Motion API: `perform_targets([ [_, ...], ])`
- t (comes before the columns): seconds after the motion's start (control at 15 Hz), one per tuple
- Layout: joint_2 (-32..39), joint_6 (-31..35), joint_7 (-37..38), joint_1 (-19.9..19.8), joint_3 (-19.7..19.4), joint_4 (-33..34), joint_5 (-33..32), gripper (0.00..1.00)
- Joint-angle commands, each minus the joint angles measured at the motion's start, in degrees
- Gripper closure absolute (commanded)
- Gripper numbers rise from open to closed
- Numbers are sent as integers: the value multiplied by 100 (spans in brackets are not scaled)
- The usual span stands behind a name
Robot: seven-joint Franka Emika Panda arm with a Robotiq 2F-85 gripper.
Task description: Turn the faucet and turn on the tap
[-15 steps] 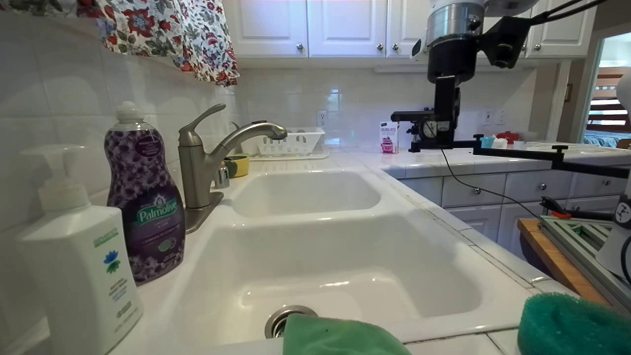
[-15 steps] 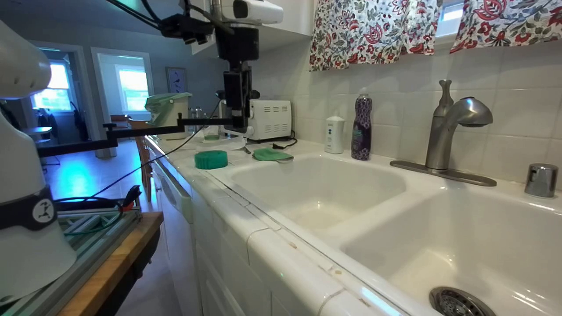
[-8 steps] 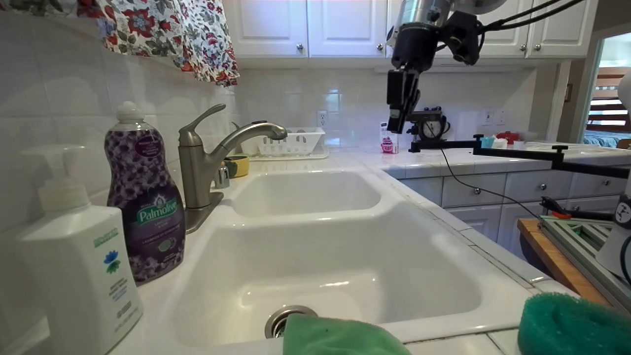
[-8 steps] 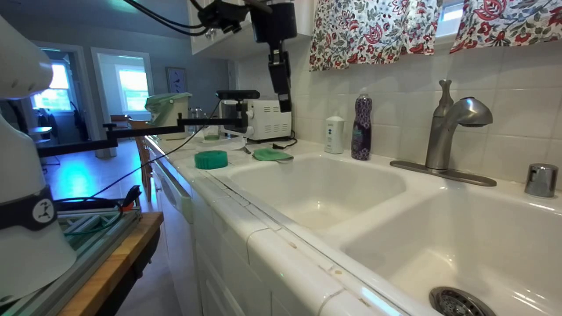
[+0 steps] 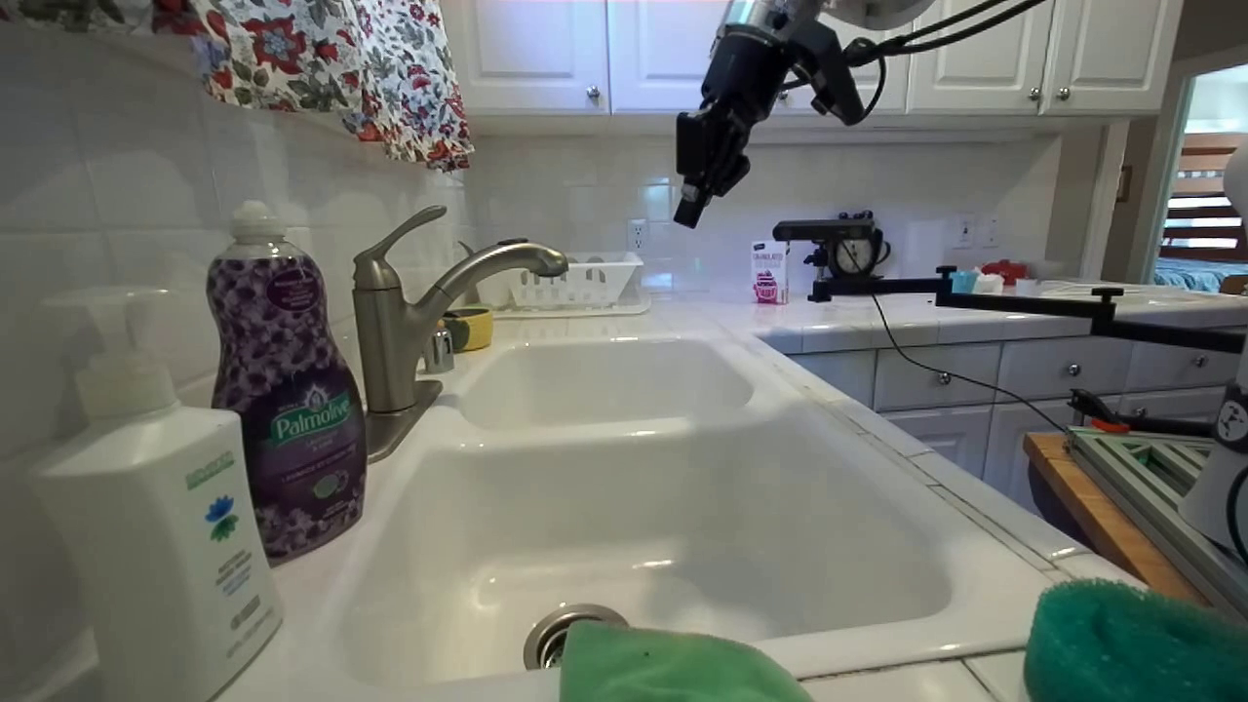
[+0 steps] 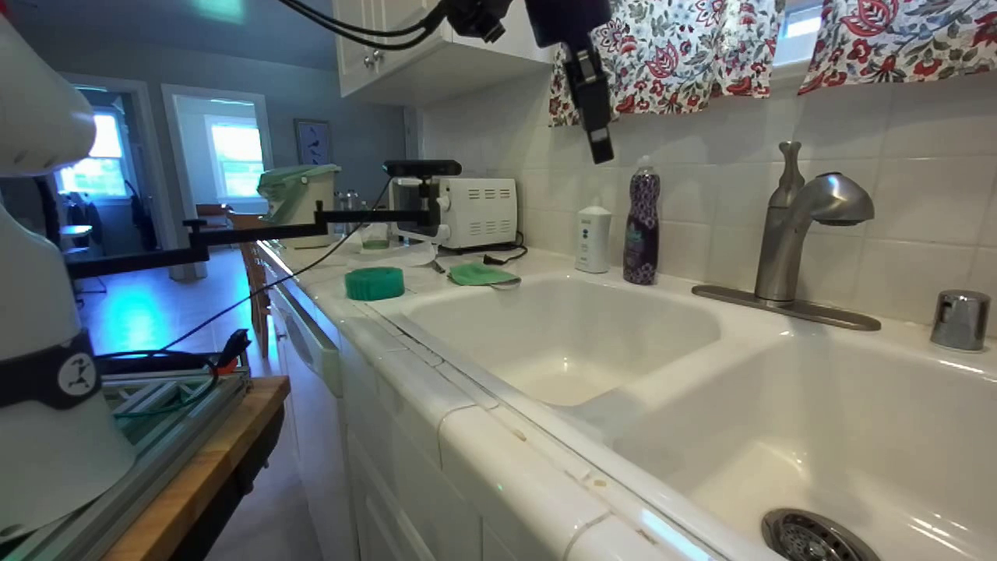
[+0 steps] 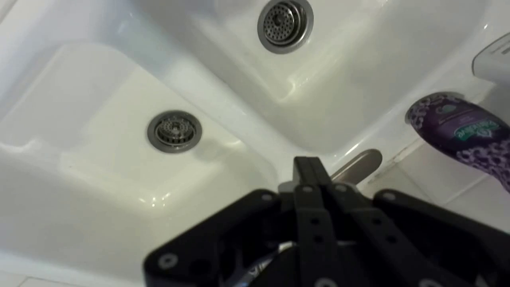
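The faucet (image 5: 388, 336) is brushed grey metal with a thick upright body and a short arched spout. On top of it the slim lever (image 5: 409, 228) of the tap slants up over the body; it is seen nearly end-on as an upright lever (image 6: 789, 165). My gripper (image 5: 688, 213) hangs tilted over the sink, higher than the spout and well apart from it. In the wrist view the gripper (image 7: 308, 167) is shut, its fingertips together with nothing between them. There, part of the faucet's base plate (image 7: 358, 166) shows past the fingers; the lever is hidden.
A purple soap bottle (image 5: 288, 390) and a white pump dispenser (image 5: 161, 526) stand beside the faucet. Below lies a white double-basin sink (image 6: 670, 374). A camera on a black arm (image 5: 1024, 300) juts over the counter. A green cloth (image 5: 673, 668) and sponge (image 5: 1131, 643) lie at the edge.
My gripper has swung across toward the faucet side, rising and tilting as it went, and its jaws have shut. The faucet, lever and bottles have not moved.
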Motion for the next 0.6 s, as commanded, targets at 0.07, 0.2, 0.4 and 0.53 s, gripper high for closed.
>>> perform_targets([
  [0.07,583,274,187,-115,-22,686,-225,100],
  [0.2,867,367,213,-169,-45,1070,-335,100],
  [0.4,1270,457,246,-218,-100,1677,-451,100],
  [0.53,1489,424,338,-241,-135,2070,-560,100],
])
